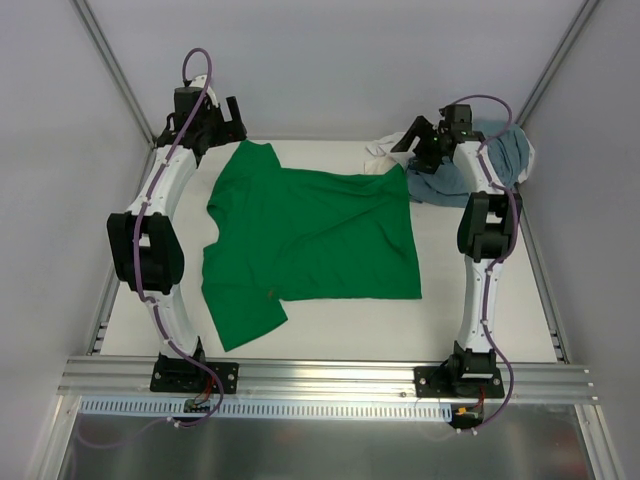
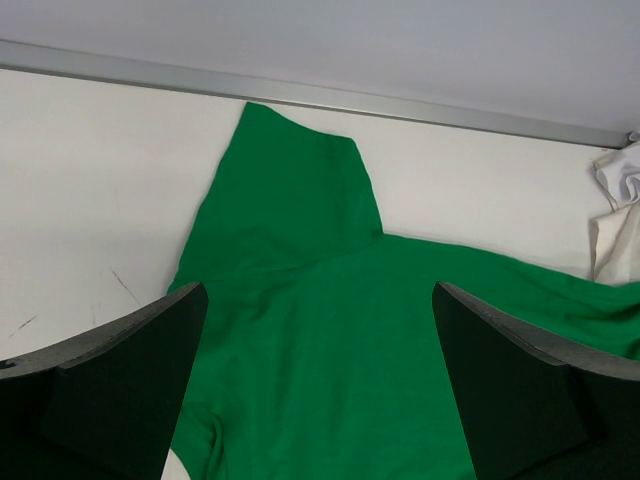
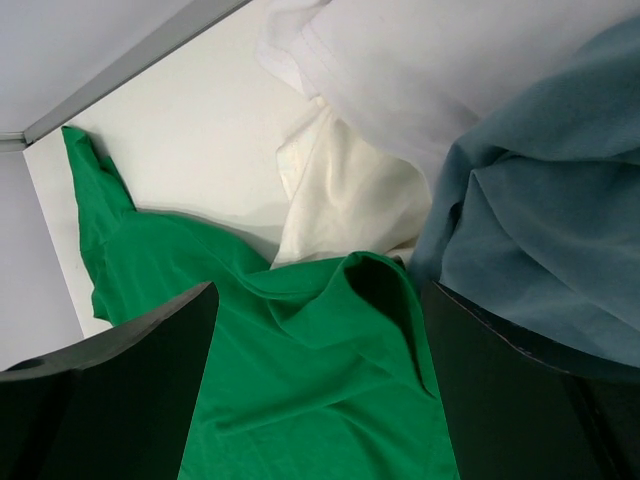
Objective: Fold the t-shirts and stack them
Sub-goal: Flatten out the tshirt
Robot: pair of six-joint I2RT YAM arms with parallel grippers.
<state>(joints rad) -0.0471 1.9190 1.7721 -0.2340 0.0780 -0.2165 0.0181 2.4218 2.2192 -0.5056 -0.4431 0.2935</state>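
Note:
The green t-shirt [image 1: 310,235] lies spread flat on the white table, one sleeve toward the far left corner, the other at the near left. My left gripper [image 1: 225,120] hovers open over that far sleeve [image 2: 300,200], nothing between its fingers [image 2: 130,380]. The grey-blue t-shirt [image 1: 490,160] and the white t-shirt [image 1: 385,155] lie crumpled at the far right. My right gripper [image 1: 415,145] hangs open above the green shirt's rumpled far right corner [image 3: 340,340], beside the white shirt [image 3: 350,190] and the grey-blue shirt [image 3: 540,220].
A metal rail [image 2: 300,95] runs along the table's far edge, with enclosure walls close on both sides. The aluminium frame [image 1: 320,375] carrying the arm bases borders the near edge. Bare white table [image 1: 480,310] shows right of the green shirt.

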